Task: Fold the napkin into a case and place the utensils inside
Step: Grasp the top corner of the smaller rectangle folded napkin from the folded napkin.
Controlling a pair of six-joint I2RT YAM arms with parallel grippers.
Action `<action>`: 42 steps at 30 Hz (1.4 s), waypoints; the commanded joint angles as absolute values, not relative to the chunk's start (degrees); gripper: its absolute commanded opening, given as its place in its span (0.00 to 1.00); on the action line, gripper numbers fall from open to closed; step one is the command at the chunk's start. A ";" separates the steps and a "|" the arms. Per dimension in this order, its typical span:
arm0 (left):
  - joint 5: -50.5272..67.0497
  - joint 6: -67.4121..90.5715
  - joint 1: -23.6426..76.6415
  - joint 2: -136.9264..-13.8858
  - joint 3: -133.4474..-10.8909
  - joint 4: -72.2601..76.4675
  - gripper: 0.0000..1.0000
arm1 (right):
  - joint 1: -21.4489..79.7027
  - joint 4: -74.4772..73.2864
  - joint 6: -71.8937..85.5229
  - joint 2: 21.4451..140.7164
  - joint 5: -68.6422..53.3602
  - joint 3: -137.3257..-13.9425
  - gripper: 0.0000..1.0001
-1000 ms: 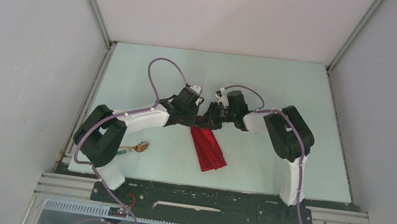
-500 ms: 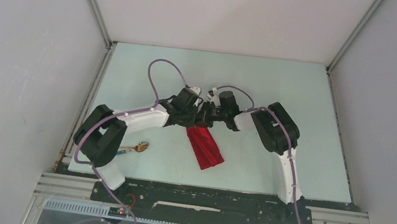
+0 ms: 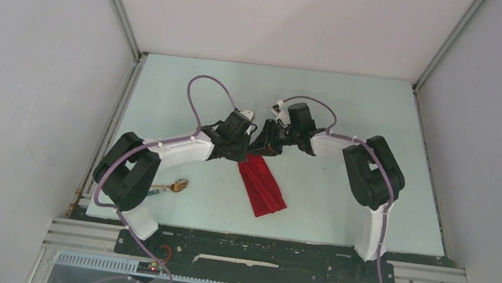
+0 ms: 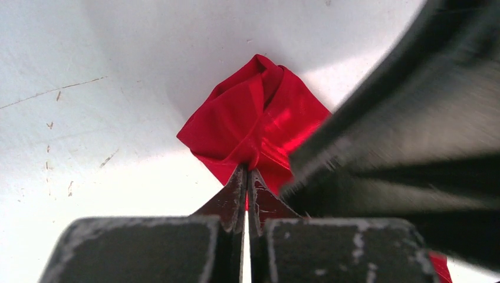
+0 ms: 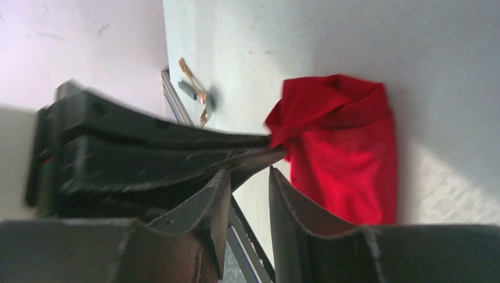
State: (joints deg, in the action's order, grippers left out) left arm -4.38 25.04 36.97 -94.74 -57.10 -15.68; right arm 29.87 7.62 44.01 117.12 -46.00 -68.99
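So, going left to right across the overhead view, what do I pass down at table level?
Left arm's elbow → fork → napkin → right arm's elbow.

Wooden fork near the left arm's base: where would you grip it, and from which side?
Grip the fork at its narrow neck, just behind the wide head, coming straight down with fingers closing across its width. It lies flat on the table, so a top approach probably suits best.
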 commanded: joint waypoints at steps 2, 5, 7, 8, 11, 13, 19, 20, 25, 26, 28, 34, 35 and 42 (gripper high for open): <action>-4.63 25.78 37.05 -94.62 -58.10 -15.45 0.00 | 30.38 -5.67 33.09 107.58 -44.13 -68.35 0.44; -4.50 25.76 37.00 -94.74 -58.05 -15.37 0.00 | 29.97 -13.01 24.29 105.90 -37.76 -68.32 0.49; -4.45 25.75 36.96 -94.75 -58.07 -15.32 0.00 | 29.26 -14.30 22.27 106.31 -36.22 -67.80 0.50; -4.41 25.75 37.04 -94.70 -58.07 -15.30 0.00 | 28.93 -13.54 22.14 106.83 -36.61 -67.17 0.49; -4.06 25.57 37.00 -94.75 -58.09 -15.21 0.00 | 28.61 -10.20 24.16 109.81 -38.37 -66.83 0.36; -3.99 25.56 37.05 -94.78 -58.12 -15.21 0.00 | 28.84 -7.57 26.20 111.78 -38.69 -66.80 0.26; -3.49 25.49 37.00 -95.14 -58.38 -15.29 0.00 | 31.09 -1.69 30.34 116.03 -35.93 -66.81 0.16; -3.37 25.48 37.00 -95.44 -58.71 -15.45 0.00 | 31.74 -0.71 31.13 116.67 -35.45 -66.83 0.15; -3.31 25.77 37.02 -97.21 -60.73 -17.53 0.00 | 35.04 7.60 35.98 119.56 -33.60 -66.99 0.11; -3.34 25.89 37.00 -97.36 -60.97 -17.71 0.00 | 35.45 7.64 36.15 119.64 -32.74 -67.36 0.11; -3.18 26.12 36.99 -97.66 -61.15 -17.90 0.00 | 35.63 8.32 37.10 119.72 -32.13 -67.37 0.10; -3.67 26.68 36.99 -98.62 -62.47 -19.06 0.00 | 35.25 10.15 40.27 121.47 -31.10 -67.43 0.04; -3.50 26.89 36.96 -98.53 -62.55 -19.08 0.01 | 35.29 10.30 40.38 121.79 -31.11 -67.41 0.03; -0.47 27.45 36.63 -97.37 -63.35 -19.13 0.17 | 35.44 7.87 39.21 120.89 -30.62 -66.54 0.00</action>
